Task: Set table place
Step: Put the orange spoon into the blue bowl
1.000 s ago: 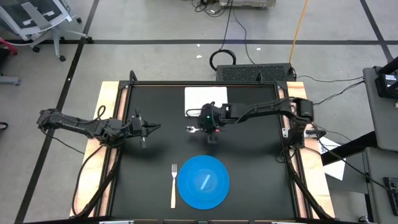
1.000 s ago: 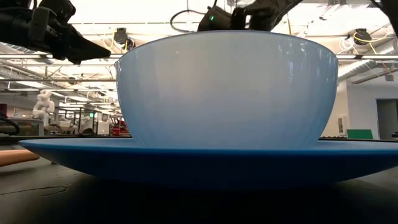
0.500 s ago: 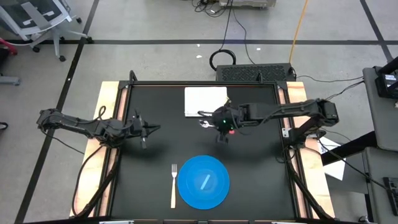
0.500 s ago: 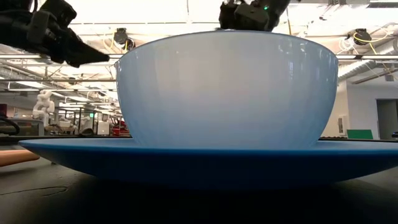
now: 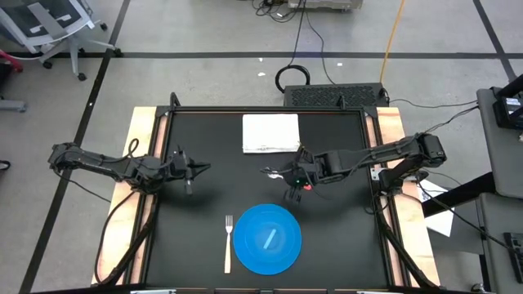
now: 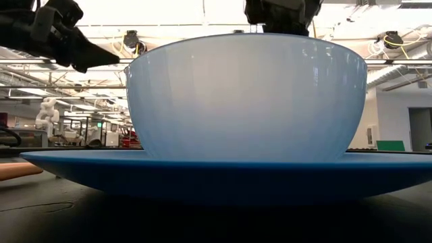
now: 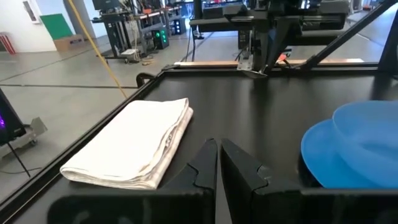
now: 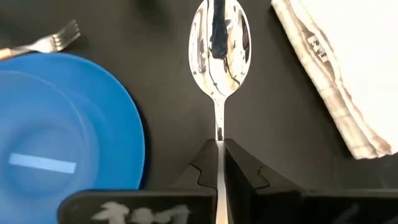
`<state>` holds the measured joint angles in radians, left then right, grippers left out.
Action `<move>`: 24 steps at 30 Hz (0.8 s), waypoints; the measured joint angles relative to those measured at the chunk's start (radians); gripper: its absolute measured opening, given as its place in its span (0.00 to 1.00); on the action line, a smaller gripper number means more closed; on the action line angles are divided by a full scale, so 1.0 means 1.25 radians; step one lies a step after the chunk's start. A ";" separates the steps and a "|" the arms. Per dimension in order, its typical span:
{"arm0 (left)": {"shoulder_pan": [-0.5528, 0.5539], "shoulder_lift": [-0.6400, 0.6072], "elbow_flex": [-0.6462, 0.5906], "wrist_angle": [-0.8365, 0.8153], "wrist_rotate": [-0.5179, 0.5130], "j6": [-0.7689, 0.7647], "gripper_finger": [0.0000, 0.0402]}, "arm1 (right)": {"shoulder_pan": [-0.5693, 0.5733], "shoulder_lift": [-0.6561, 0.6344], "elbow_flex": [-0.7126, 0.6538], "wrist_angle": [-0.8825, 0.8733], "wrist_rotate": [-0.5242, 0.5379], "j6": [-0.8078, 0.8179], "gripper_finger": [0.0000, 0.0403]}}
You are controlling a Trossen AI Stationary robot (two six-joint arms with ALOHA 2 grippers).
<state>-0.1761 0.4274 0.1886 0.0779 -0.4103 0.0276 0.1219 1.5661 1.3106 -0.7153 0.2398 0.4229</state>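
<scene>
Spoon (image 8: 219,53) in transit, pinched in the right gripper (image 5: 292,175) above the table (image 5: 204,147).

We hold it by the stem with jaws pressed onto it, at about one o'clock from the plate (image 5: 267,238) and its bowl (image 6: 246,94); the fork (image 5: 228,241) lies at the plate's nine o'clock. Next, we judge, it goes down at three o'clock, parallel to the fork. Our left gripper (image 5: 194,170) waits at ten o'clock, fingers together, near the napkin (image 5: 270,133).

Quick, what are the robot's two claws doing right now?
Left gripper: shut, holding nothing.
Right gripper: shut on the spoon.
</scene>
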 joint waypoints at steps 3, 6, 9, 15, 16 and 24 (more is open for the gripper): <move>0.000 0.000 0.000 0.005 0.000 -0.003 0.06 | -0.001 0.000 0.000 0.022 0.001 0.000 0.00; 0.000 0.000 0.000 0.001 0.000 -0.024 0.06 | -0.002 0.000 0.000 0.049 0.002 -0.007 0.00; 0.000 0.000 0.000 -0.003 0.006 -0.045 0.06 | -0.002 0.000 0.000 0.054 0.002 -0.006 0.00; 0.000 0.000 0.000 -0.015 0.020 -0.054 0.06 | -0.002 0.000 0.000 0.055 0.002 0.008 0.00; 0.000 0.000 0.000 -0.019 0.020 -0.058 0.06 | -0.002 0.000 0.000 0.055 0.001 0.007 0.00; 0.000 0.000 -0.001 -0.037 0.020 -0.066 0.06 | 0.026 0.000 0.000 0.029 -0.048 -0.011 0.00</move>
<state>-0.1764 0.4274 0.1879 0.0311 -0.3847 -0.0544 0.1542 1.5658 1.3107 -0.6787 0.1793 0.4095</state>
